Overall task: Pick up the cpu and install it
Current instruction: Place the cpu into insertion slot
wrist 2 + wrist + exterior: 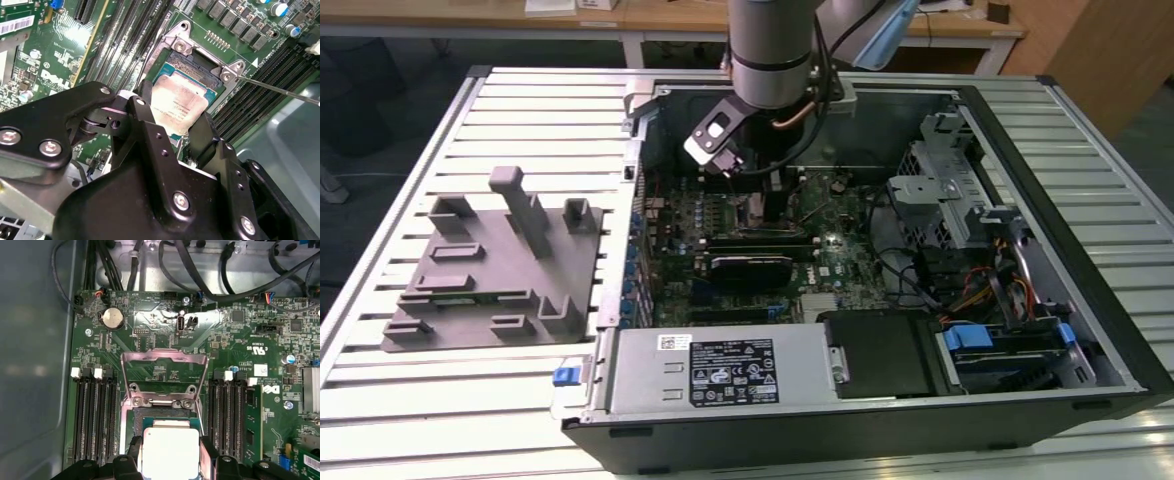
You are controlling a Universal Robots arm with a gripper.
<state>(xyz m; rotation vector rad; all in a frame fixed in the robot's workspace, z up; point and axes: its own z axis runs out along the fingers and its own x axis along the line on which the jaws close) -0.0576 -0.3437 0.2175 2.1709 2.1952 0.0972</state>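
Cpu (170, 455) lies flat and centred in the gripper (175, 112), which is clamped on its two opposite edges, directly above the open socket (136, 424) with its metal frame (165, 371) swung back.

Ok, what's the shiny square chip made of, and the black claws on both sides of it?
The cpu top looks like metal: pale silver, smooth, glaring under the light. The fingers beside it look matte black with small holes, either plastic or painted metal; I can't tell which.

Exterior view: high, far, overlooking the computer case (854, 432). Both wrist views: close behind the gripper (172, 112) (170, 447), sharing chip (182, 105) (169, 455) and socket (197, 60) (165, 412).
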